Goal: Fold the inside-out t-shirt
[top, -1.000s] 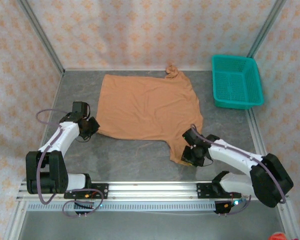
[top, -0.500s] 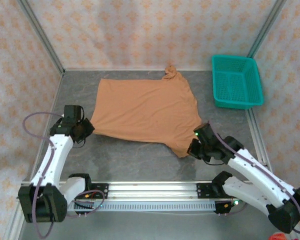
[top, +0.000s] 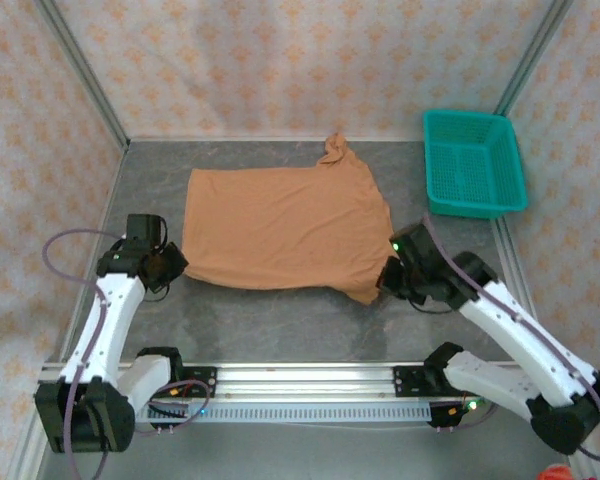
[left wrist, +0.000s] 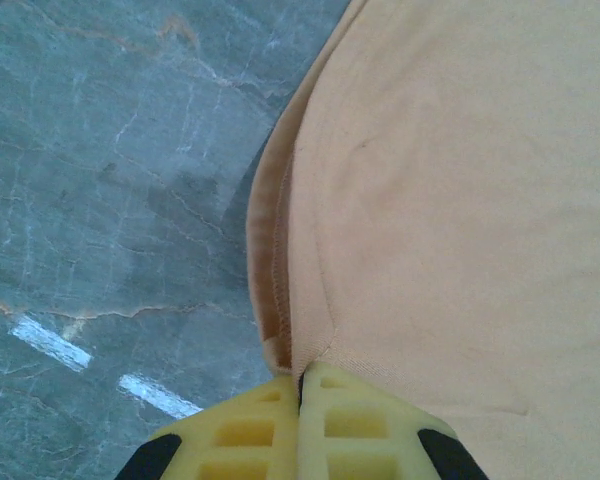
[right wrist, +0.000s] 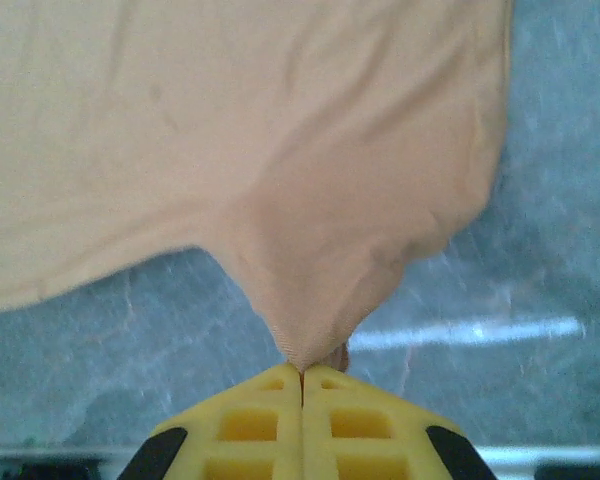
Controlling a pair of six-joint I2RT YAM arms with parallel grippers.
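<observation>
Looking down from the top camera, you have the inside-out t-shirt (top: pixel 280 225) spread out on the grey marbled worktop (top: pixel 280 325), about midway between the two arms and slightly towards the back wall. Notes for this moment:

- Shirt: the tan cloth lies mostly smooth. A small bunched knot of fabric stands at its far edge, right of centre. The near edge runs from the left arm's wrist across to the right arm's wrist.
- Left fingers (top: pixel 172 262): closed on the near-left corner of the shirt. In the left wrist view the yellow left fingers (left wrist: pixel 245 432) meet with no gap. The t-shirt (left wrist: pixel 460 200) hem, with its stitching and a turned-over edge, runs straight down into the seam between them. Bare worktop (left wrist: pixel 110 150) lies to the left of the cloth.
- Right fingers (top: pixel 386 282): closed on the near-right corner of the shirt. In the right wrist view the yellow right fingers (right wrist: pixel 245 425) are pressed together, and the t-shirt (right wrist: pixel 230 120) narrows to a point pinched between their tips, with creases fanning out from the pinch. Worktop (right wrist: pixel 560 150) shows on either side of that point.
- Teal basket (top: pixel 473 165): sits in the far right corner of the worktop, clear of the shirt, with a strip of grey between them
</observation>
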